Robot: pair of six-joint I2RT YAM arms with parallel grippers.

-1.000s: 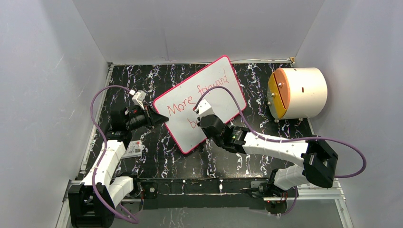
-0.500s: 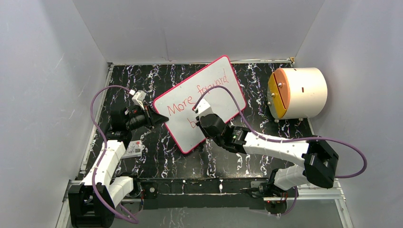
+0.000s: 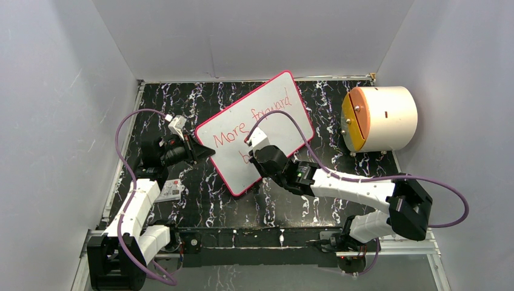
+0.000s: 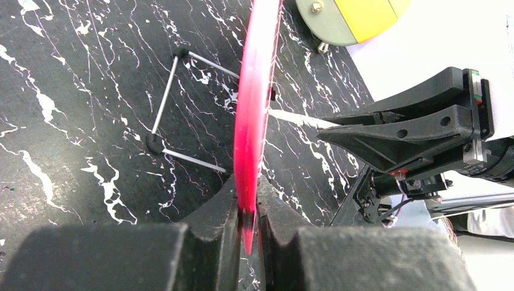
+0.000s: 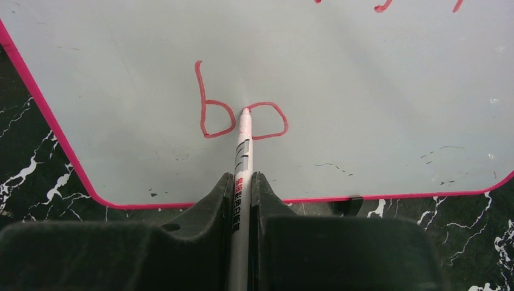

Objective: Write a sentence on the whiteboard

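The whiteboard [image 3: 279, 103] stands tilted on the black marbled table, white with a red-pink rim. The sentence [image 3: 254, 124] reads "More forward" in red in the top view, with a second line begun below. In the right wrist view that line shows "bo" [image 5: 241, 115]. My left gripper [image 3: 203, 150] is shut on the board's left rim [image 4: 251, 121], seen edge-on. My right gripper [image 3: 251, 154] is shut on a white marker [image 5: 242, 163], whose tip touches the board at the "o".
A white cylinder with an orange and yellow face [image 3: 379, 118] lies at the right back. A small white printed card [image 3: 171, 190] lies by the left arm. The board's wire stand [image 4: 176, 109] rests on the table behind it. Grey walls enclose the table.
My right gripper has shifted slightly left along the board with the marker. The left arm and the board have not moved.
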